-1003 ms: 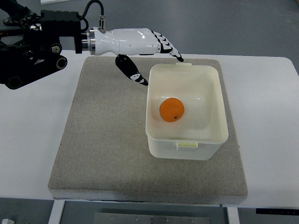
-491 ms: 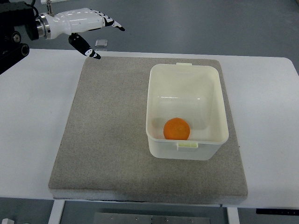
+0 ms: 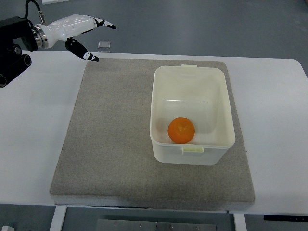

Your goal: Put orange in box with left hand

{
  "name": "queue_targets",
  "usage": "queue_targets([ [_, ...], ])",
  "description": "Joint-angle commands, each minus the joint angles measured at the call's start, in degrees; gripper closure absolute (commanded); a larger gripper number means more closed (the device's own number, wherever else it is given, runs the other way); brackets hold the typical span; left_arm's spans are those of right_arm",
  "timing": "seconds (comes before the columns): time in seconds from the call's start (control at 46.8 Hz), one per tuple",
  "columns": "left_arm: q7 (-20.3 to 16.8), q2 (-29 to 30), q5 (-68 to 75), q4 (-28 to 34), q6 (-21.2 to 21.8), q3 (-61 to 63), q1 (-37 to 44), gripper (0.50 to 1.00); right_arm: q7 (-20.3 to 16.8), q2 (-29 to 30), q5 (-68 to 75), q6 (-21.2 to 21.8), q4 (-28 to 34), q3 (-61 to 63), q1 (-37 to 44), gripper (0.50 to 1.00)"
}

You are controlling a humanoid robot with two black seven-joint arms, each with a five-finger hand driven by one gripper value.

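Orange (image 3: pixel 181 130) sits in the cream plastic box (image 3: pixel 226 101) near its front wall, while the left hand (image 3: pixel 77 31), fingers seemingly spread and empty, hovers well apart.

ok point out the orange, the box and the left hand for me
orange (image 3: pixel 181 130), top view, middle of the fruit
box (image 3: pixel 192 70), top view, far rim
left hand (image 3: pixel 77 25), top view, white back of the hand

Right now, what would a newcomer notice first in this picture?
First the orange, bright against the white box, lying at the box's near end. The box sits on the right part of a grey mat. Then the left hand at the top left corner, fingers spread and holding nothing, far from the box.
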Motion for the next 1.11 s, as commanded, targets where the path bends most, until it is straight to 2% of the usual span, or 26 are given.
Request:
queue_targets([
  [0.0, 0.00, -1.60, -6.58, 2.56, 2.17, 0.04, 0.71, 0.542, 0.00, 0.00, 0.00, 0.00, 0.00, 0.00, 0.00, 0.568],
  [0.149, 0.00, -5.38, -16.26, 6.87, 8.94, 0.65, 2.47, 0.531, 0.00, 0.00, 0.00, 0.00, 0.00, 0.00, 0.00, 0.568],
  [0.235, 0.00, -6.18, -17.14, 7.49, 10.44, 0.65, 3.26, 0.508, 0.00, 0.00, 0.08, 0.00, 0.00, 0.00, 0.00, 0.568],
  [0.448, 0.00, -6.79, -19.78, 7.49, 10.53, -0.14, 3.61, 0.508, 0.00, 0.00, 0.00, 0.00, 0.00, 0.09, 0.00, 0.568],
  [0.726, 0.00, -7.32, -35.07, 7.49, 9.13, 0.04, 4.23, 0.508, 0.00, 0.00, 0.00, 0.00, 0.00, 0.00, 0.00, 0.568],
  [0.833, 0.00, -7.85, -41.31, 8.10, 6.06, -0.05, 4.23, 0.508, 0.00, 0.00, 0.00, 0.00, 0.00, 0.00, 0.00, 0.568],
  [0.897, 0.00, -7.93, -45.79, 9.42, 2.63, -0.05, 4.23, 0.510, -0.08, 0.00, 0.00, 0.00, 0.00, 0.00, 0.00, 0.568],
  [1.089, 0.00, -8.37, -58.97, 17.59, -14.77, -0.14, 4.14, 0.510, 0.00, 0.00, 0.00, 0.00, 0.00, 0.00, 0.00, 0.568],
])
